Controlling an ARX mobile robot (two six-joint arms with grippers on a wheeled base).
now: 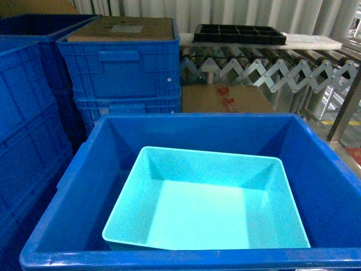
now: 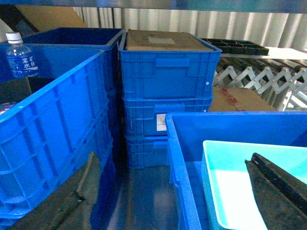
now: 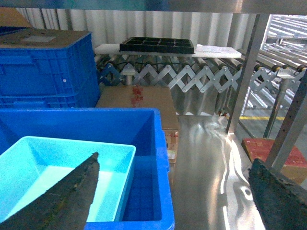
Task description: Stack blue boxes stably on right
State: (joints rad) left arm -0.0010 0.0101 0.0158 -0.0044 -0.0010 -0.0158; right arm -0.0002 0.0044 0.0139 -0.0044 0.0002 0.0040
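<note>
1. A light blue tub [image 1: 208, 212] is lying tilted inside a big blue bin [image 1: 338, 186], close by.
2. The left gripper [image 2: 182, 191] and right gripper [image 3: 172, 191] are both spread wide, holding nothing.
3. Blue crates [image 1: 124, 62] are sitting stacked far left.
4. A black tray [image 1: 240, 34] is resting far back.

Stacked dark-blue crates [image 1: 121, 65] stand left; a black tray [image 1: 240, 34] rests on the roller conveyor [image 1: 271, 70]; a water bottle [image 2: 20, 55] stands far left.

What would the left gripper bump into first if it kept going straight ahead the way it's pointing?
Probably the stack of dark-blue crates straight ahead. The left gripper is open, one finger over the turquoise tub and the other outside the big blue bin. Depth is hard to judge.
</note>
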